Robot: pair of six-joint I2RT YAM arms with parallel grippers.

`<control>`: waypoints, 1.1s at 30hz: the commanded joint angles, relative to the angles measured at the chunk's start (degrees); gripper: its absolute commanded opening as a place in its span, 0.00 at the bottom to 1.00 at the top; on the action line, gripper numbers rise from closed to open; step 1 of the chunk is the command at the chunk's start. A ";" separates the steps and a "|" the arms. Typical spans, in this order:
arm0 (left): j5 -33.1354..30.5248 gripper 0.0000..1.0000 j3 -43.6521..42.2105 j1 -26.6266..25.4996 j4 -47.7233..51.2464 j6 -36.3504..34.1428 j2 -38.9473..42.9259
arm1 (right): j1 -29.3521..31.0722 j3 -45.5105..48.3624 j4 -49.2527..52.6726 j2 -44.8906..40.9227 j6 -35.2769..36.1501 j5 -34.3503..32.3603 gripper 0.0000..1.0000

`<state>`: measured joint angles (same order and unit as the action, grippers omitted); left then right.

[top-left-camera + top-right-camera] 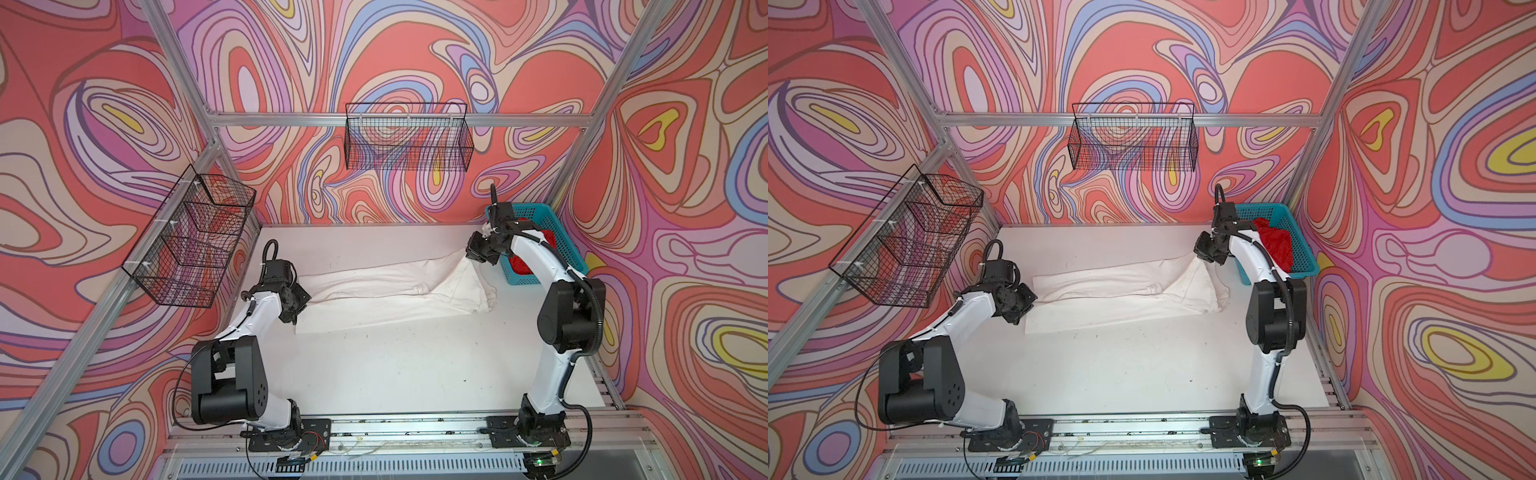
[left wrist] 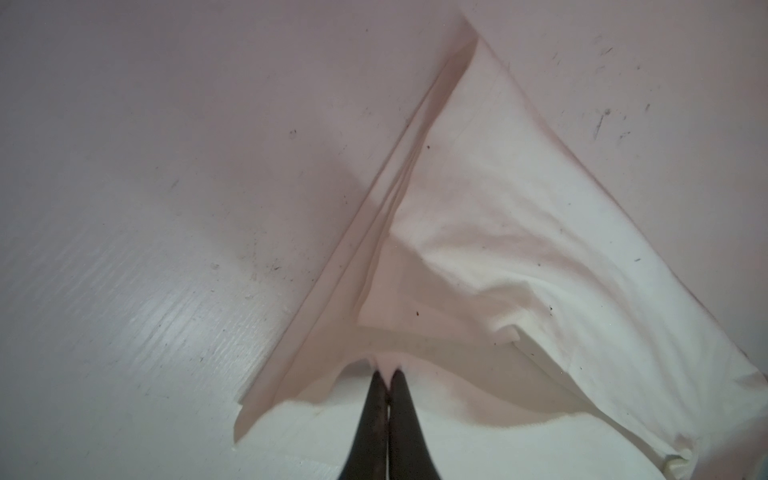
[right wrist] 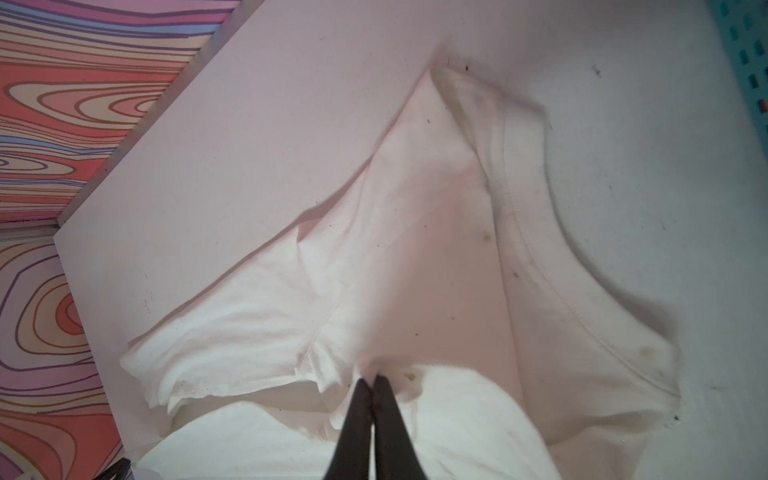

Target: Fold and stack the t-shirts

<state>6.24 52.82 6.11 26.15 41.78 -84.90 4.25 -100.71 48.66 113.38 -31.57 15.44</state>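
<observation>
Teal basket holding red t-shirt, two wire baskets on walls

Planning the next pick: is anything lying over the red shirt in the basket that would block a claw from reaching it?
Nothing visible lies on the red shirt; it sits uncovered in the open-topped teal basket. From this camera angle only the right arm crosses in front of it.

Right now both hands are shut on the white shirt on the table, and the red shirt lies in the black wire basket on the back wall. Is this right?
Not quite: the red shirt lies in the teal basket on the table, as a top view shows. The rest holds: left hand and right hand are shut on the white shirt.
</observation>
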 commanded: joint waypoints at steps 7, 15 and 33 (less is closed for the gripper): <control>-1.08 0.00 -0.86 0.44 -3.31 -0.03 -2.31 | -0.14 -5.93 -1.03 4.96 2.05 -1.47 0.00; -1.59 0.00 -1.38 0.41 -4.26 0.17 -3.55 | -0.12 -6.79 -1.63 7.14 2.68 -1.73 0.00; -4.21 0.00 -1.29 0.47 -4.67 -0.12 -6.04 | -0.12 -6.87 -4.01 11.48 2.23 -0.18 0.00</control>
<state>4.14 51.96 6.09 21.47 41.78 -90.04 4.25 -106.15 45.71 122.74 -29.21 14.50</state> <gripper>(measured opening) 0.046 0.047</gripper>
